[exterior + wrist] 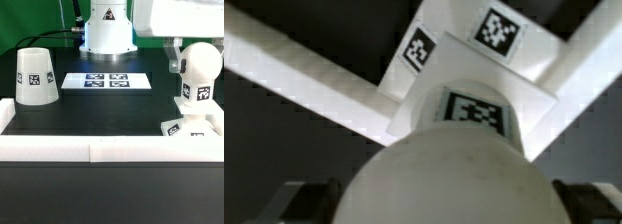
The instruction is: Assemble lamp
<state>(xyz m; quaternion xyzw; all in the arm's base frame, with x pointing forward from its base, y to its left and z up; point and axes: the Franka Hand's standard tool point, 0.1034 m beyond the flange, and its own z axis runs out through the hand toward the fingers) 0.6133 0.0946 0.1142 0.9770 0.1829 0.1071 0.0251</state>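
Note:
The white round-headed bulb (201, 68) stands upright at the exterior view's right, its marked stem reaching down to the flat square base (188, 127) by the front rail. My gripper (196, 55) comes down from above and is shut on the bulb's head. In the wrist view the bulb (446, 170) fills the middle between both dark fingers (310, 201), with the base (464, 40) beyond it. I cannot tell if the stem is seated in the base. The cone shade (35, 76) stands alone at the exterior view's left.
The marker board (105, 81) lies flat at the middle back of the black table. A white border rail (100, 150) runs along the front edge and up the sides. The robot's white pedestal (107, 35) stands behind the marker board.

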